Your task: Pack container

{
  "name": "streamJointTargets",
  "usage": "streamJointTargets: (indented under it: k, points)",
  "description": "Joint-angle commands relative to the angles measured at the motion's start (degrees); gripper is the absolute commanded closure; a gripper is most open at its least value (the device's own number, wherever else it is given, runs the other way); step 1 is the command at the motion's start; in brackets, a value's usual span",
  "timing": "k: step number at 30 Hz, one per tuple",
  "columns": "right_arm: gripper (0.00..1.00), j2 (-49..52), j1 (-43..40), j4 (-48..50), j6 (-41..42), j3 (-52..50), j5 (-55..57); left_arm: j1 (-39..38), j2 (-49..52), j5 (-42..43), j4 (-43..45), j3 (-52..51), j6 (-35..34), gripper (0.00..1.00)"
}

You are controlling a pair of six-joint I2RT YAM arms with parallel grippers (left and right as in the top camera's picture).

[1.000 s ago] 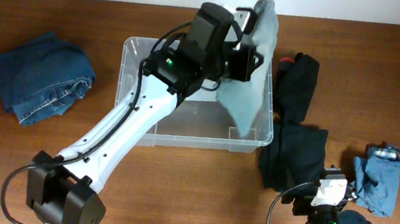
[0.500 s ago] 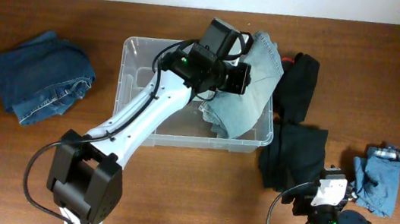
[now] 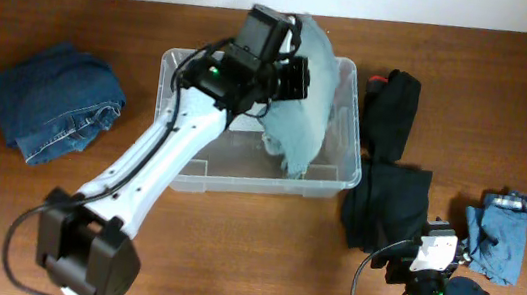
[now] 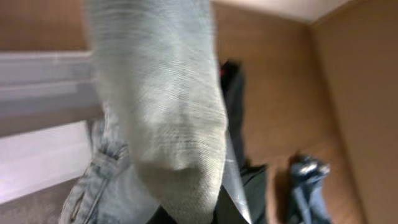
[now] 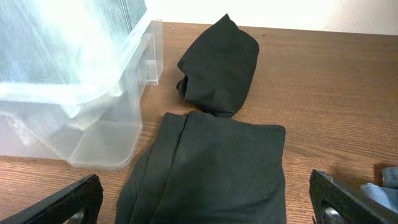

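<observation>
Your left arm has swung left, so the pale jeans [image 3: 300, 112] now hang inside the box, not over its right wall. The clear box [image 3: 240, 177] sits by the back edge of the table [image 3: 229, 264], with its long side running left to right. It lies right under the left gripper [image 3: 290, 75], the nearer one. Cloth hides those jaws, but the jeans hang from them, so I think they pinch tight. Going straight down looks right. The right gripper [image 5: 208, 205] waits wide open at the front right corner.

Left pincer [image 3: 294, 77] hidden behind blurred pale jeans [image 4: 155, 112] — right pincer [image 5: 205, 202] tips cropped.
</observation>
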Motion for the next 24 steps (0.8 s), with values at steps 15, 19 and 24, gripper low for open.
streamJointTargets:
  k: [15, 19, 24]
  points:
    - [0.01, -0.4, -0.3, -0.2, 0.7, -0.3, -0.3, -0.5, -7.9, -1.9, -1.2, 4.5, -6.4, 1.0]
    - [0.02, -0.4, -0.3, -0.2, 0.7, -0.3, -0.3, -0.5, -4.3, -2.6, -0.2, 1.2, -8.5, 1.0]
    - [0.02, -0.4, -0.3, -0.2, 0.7, -0.3, -0.3, -0.5, -0.4, -3.8, 1.0, 0.1, -5.6, 1.0]
